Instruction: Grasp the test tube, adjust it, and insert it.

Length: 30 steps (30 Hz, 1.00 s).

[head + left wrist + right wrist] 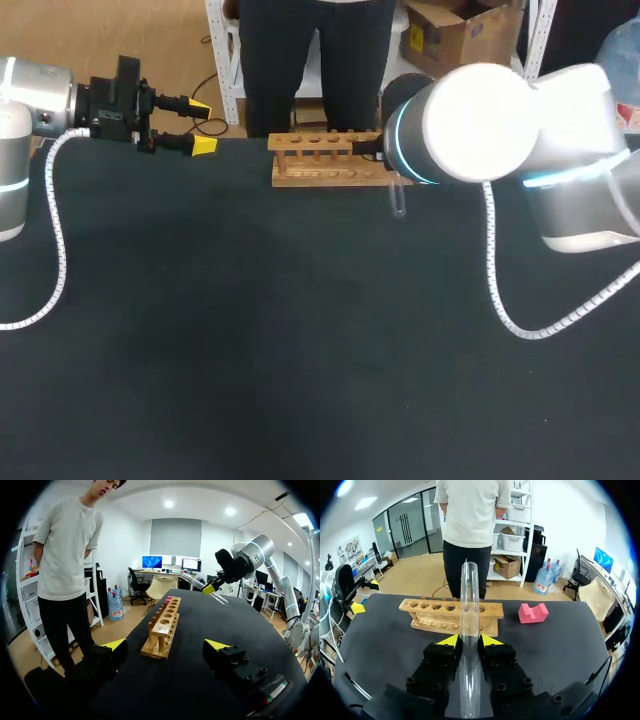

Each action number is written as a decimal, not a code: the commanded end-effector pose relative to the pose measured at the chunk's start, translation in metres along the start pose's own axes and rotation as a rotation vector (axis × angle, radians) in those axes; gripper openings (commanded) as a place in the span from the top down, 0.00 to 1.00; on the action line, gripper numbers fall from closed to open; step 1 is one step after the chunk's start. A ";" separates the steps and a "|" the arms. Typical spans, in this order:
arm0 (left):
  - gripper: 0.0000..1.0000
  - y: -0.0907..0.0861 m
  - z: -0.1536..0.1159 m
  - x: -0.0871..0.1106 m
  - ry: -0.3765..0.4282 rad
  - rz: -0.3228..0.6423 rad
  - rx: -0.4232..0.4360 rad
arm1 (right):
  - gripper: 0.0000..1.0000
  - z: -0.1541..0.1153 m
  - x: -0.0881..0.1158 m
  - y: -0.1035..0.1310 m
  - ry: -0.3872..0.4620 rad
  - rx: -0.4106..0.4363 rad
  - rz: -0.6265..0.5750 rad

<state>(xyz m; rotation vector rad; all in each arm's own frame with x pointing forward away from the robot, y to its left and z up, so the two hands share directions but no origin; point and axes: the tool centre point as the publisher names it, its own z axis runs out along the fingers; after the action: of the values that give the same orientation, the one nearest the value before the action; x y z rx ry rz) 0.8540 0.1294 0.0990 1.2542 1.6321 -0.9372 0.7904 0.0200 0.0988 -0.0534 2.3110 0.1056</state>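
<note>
Black table (250,350), my right arm (500,110) over its far side, by the end of the wooden rack (325,160). Left gripper (202,126) hangs at the far left, fingers apart, nothing in them. Right gripper (468,640) is clamped on the test tube (469,610), which is in the air and tilted, short of the rack's holes. I judge the grasp done and the adjusting in hand. Next move: bring the tube upright, centre it over a hole, lower it slowly.
</note>
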 end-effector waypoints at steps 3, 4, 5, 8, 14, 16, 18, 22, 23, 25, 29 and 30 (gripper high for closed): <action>0.00 0.000 0.000 0.000 0.000 0.001 -0.001 | 1.00 0.018 0.000 0.011 0.007 0.008 -0.009; 0.00 0.000 0.000 0.000 0.000 0.001 -0.001 | 1.00 0.021 0.000 0.012 0.007 0.011 -0.015; 0.00 0.000 0.000 0.000 0.000 0.001 -0.001 | 1.00 0.024 0.001 0.014 0.008 0.012 -0.016; 0.00 0.000 0.000 0.000 0.000 0.001 -0.001 | 1.00 0.033 0.001 0.016 0.016 0.014 -0.019; 0.00 0.000 0.000 0.000 0.000 0.001 -0.001 | 1.00 0.048 0.000 0.016 0.032 0.024 -0.018; 0.00 0.000 0.000 0.000 0.000 0.001 -0.001 | 1.00 0.053 0.000 0.017 0.035 0.025 -0.018; 0.00 0.000 0.000 0.000 0.000 0.001 -0.001 | 1.00 0.058 -0.001 0.017 0.038 0.026 -0.019; 0.00 0.000 0.000 0.000 0.000 0.001 -0.001 | 1.00 0.066 -0.002 0.018 0.046 0.028 -0.025; 0.00 0.000 0.000 0.000 0.000 0.001 -0.001 | 1.00 0.068 -0.003 0.018 0.046 0.029 -0.026; 0.00 0.000 0.000 0.000 0.000 0.001 -0.001 | 1.00 0.070 -0.003 0.018 0.048 0.031 -0.029; 0.00 0.000 0.000 0.000 0.000 0.001 -0.001 | 1.00 0.074 -0.003 0.017 0.055 0.034 -0.034; 0.00 0.000 0.000 0.000 0.000 0.001 -0.001 | 1.00 0.075 -0.002 0.017 0.058 0.035 -0.035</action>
<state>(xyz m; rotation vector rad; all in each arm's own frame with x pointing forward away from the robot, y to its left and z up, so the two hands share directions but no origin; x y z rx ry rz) 0.8540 0.1294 0.0990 1.2542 1.6321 -0.9372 0.8428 0.0433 0.0536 -0.0789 2.3646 0.0458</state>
